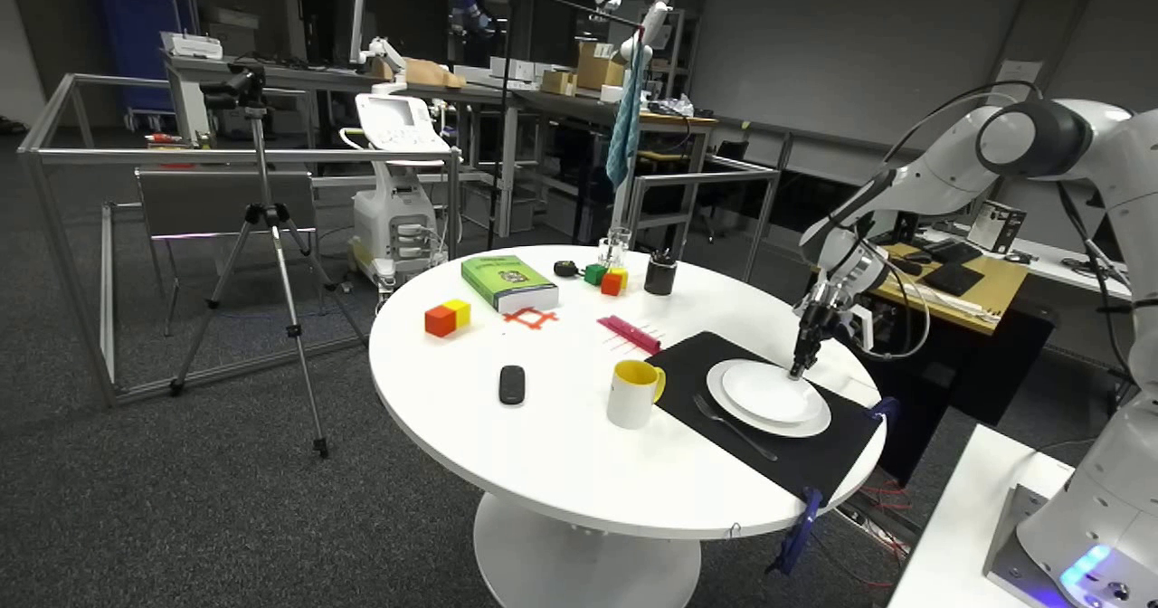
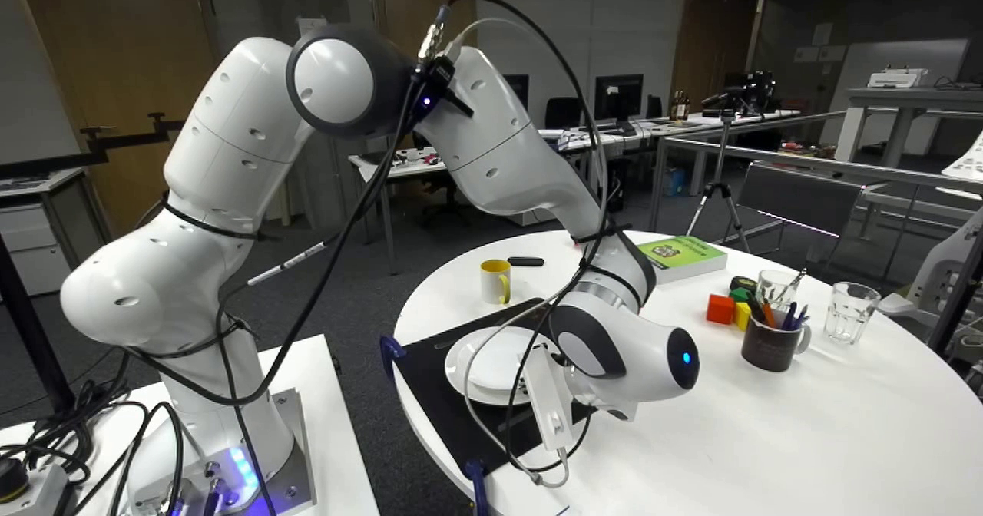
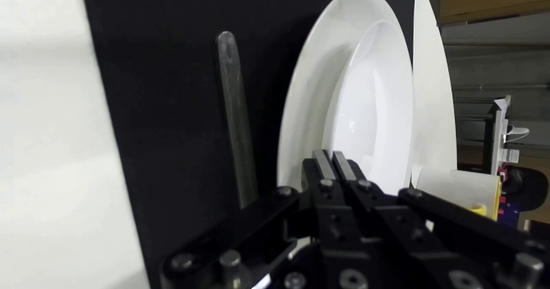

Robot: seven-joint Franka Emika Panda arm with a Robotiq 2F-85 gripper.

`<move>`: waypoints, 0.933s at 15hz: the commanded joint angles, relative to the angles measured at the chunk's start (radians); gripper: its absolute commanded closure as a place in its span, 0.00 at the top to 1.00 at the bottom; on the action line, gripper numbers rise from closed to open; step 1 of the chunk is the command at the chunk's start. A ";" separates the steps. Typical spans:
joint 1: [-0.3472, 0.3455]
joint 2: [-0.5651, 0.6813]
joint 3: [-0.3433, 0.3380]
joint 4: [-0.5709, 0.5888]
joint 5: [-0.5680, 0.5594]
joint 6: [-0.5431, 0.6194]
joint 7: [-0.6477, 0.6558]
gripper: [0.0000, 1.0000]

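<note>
A deep white plate sits on a wider white plate on a black mat; both plates also show in the wrist view, the deep one on the wider one. My gripper points down at the plates' edge. In the wrist view my fingertips are nearly together, with the deep plate's rim between them. A metal utensil handle lies on the mat beside the plates. A fork lies on their other side. In an exterior view the arm hides the fingers.
A white mug with yellow inside stands beside the mat. Blue clamps hold the mat at the table edge. Farther off are a black remote, a green book, coloured cubes, a pen cup and glasses.
</note>
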 commanded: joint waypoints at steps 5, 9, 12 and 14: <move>-0.020 0.016 0.012 0.028 -0.003 -0.047 -0.015 0.37; -0.017 0.014 0.012 0.034 -0.004 -0.071 -0.013 0.68; -0.012 -0.003 0.010 0.033 -0.006 -0.094 -0.016 0.90; -0.009 -0.027 0.008 0.026 -0.009 -0.098 -0.019 1.00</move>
